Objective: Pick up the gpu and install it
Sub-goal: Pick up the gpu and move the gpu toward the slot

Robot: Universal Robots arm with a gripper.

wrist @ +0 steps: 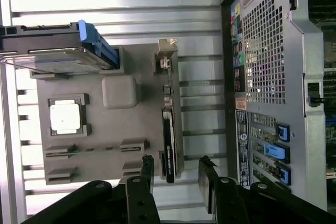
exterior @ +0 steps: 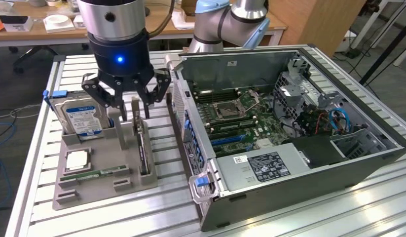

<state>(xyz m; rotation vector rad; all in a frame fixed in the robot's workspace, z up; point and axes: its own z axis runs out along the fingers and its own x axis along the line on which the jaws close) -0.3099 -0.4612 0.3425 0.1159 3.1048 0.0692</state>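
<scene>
Exterior view, step: I am judging this as the approach to the pick. The gpu [exterior: 144,148] is standing on edge in its slot in the tray [exterior: 97,190], so the lift and the install are not yet done.
Exterior view, gpu place: it is lying along the tray side nearest the case [exterior: 255,197], well apart from the drive [exterior: 81,118] at the exterior view's left.
Exterior view, pincer: the pincer [exterior: 135,116] is hanging over the far end of the card with its jaws spread wide. It is carrying nothing, and I am seeing no contact with the card.
Wrist view, line-up: the fingers [wrist: 147,171] are showing either side of the card's thin top edge, so the card is falling between them. The bracket [wrist: 167,51] is sitting at the card's other end.
Wrist view, pincer: the jaws are standing apart and empty. I cannot tell how far above the edge the tips are riding.
Wrist view, what the grasp calls for: in my judgement, the jaws need centring across the thin edge, then a squeeze on the flat faces. A straight pull out of the slot would avoid tilting or snagging the card.
</scene>
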